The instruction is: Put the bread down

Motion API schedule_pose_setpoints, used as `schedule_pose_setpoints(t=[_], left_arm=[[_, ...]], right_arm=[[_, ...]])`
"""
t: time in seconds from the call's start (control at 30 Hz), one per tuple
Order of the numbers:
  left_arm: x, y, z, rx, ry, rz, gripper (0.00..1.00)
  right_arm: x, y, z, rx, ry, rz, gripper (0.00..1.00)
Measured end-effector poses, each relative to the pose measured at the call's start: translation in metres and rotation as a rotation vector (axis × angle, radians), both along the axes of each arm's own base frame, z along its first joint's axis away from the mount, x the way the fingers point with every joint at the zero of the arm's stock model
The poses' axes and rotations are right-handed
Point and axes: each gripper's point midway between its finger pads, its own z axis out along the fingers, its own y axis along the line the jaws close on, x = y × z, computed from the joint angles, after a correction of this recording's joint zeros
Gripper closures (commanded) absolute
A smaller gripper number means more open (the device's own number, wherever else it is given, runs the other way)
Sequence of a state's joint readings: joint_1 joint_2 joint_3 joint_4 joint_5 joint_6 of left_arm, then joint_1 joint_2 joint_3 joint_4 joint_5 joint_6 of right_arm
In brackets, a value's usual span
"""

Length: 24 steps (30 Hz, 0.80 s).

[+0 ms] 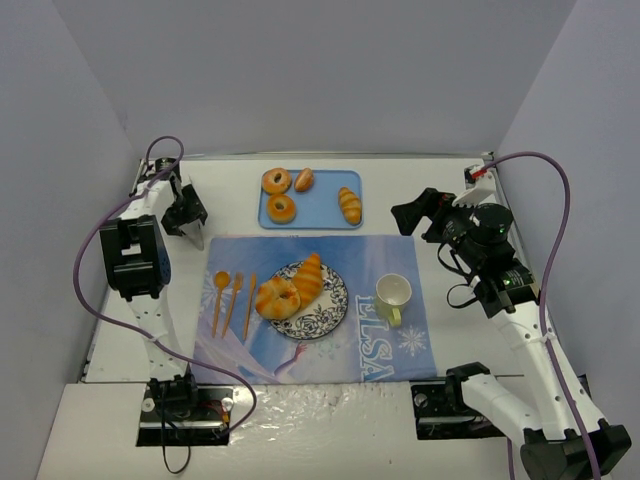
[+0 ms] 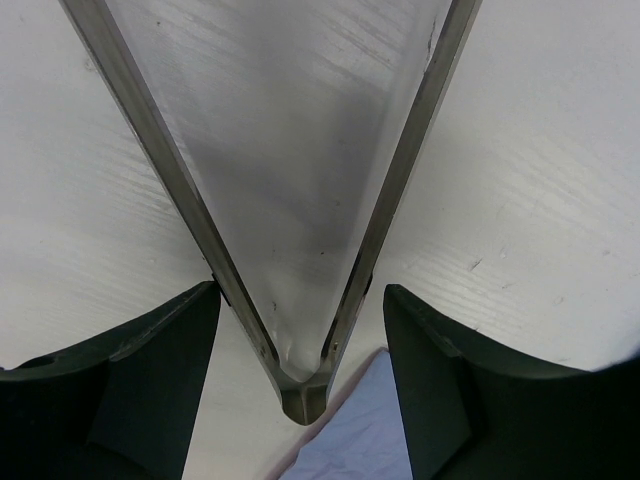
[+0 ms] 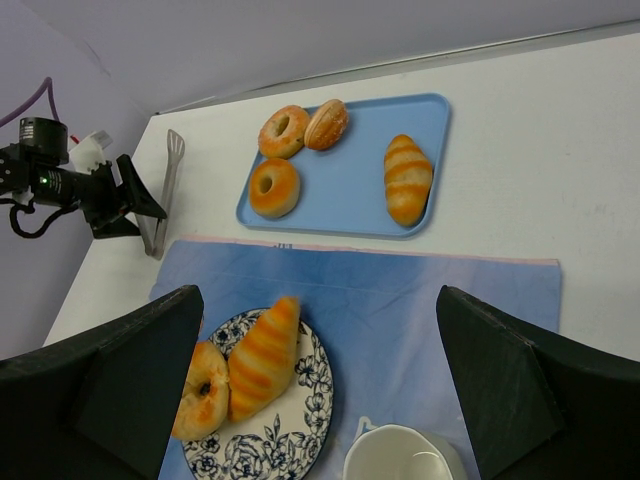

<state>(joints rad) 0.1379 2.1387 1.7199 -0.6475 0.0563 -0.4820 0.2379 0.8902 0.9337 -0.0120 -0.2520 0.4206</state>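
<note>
Dark fingers (image 2: 150, 370) of the left gripper (image 1: 190, 228) stand apart on either side of the hinge end of the metal tongs (image 2: 303, 398). The tongs lie flat on the white table (image 1: 120, 350), just off a corner of the blue placemat (image 1: 300, 250). I cannot tell whether the pads already touch the metal. The right gripper (image 1: 425, 212) hangs spread and empty above the mat's far right corner.

A croissant (image 1: 307, 278) and a doughnut (image 1: 275, 298) sit on the patterned plate (image 1: 335, 300). Two more doughnuts (image 1: 282, 208), a small roll (image 1: 304, 180) and a second croissant (image 1: 349, 204) wait on the blue tray (image 1: 320, 210) beyond the mat.

The step in hand looks like work with the tongs. If so, close squarely across both arms a little above the hinge, so they neither splay nor twist, and lift straight up, clear of the mat's edge. Approach a tray piece from above, squeeze only lightly, and steer wide of the cup (image 1: 393, 295) when carrying to the plate
</note>
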Motion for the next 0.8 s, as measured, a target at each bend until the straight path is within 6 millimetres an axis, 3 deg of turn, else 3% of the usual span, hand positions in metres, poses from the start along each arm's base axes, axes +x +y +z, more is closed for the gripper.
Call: schedule_pose_setpoints(t=[0.17, 0.27, 0.37, 0.47, 0.6, 0.67, 0.8], left_arm=[[0.000, 0.000, 0.001, 0.001, -0.002, 0.000, 0.35], [0.000, -0.003, 0.013, 0.007, -0.019, -0.005, 0.34], [-0.001, -0.007, 0.040, 0.016, -0.072, -0.014, 0.34], [-0.004, -0.018, 0.083, 0.025, -0.159, -0.036, 0.33], [-0.022, -0.051, 0.145, 0.028, -0.286, -0.112, 0.32], [-0.034, -0.078, 0.175, 0.028, -0.350, -0.183, 0.31], [-0.065, -0.139, 0.217, -0.010, -0.464, -0.363, 0.30]], right_arm=[[0.000, 0.000, 0.000, 0.000, 0.000, 0.001, 0.00], [-0.001, 0.001, 0.000, 0.000, 0.001, 0.005, 0.00], [-0.001, 0.002, 0.000, 0.000, 0.001, 0.006, 0.00], [-0.001, 0.002, -0.001, -0.001, 0.002, 0.006, 0.00], [-0.001, 0.002, -0.001, -0.002, 0.006, 0.006, 0.00], [-0.001, 0.002, -0.002, -0.002, 0.007, 0.006, 0.00], [-0.001, 0.002, -0.002, -0.002, 0.007, 0.006, 0.00]])
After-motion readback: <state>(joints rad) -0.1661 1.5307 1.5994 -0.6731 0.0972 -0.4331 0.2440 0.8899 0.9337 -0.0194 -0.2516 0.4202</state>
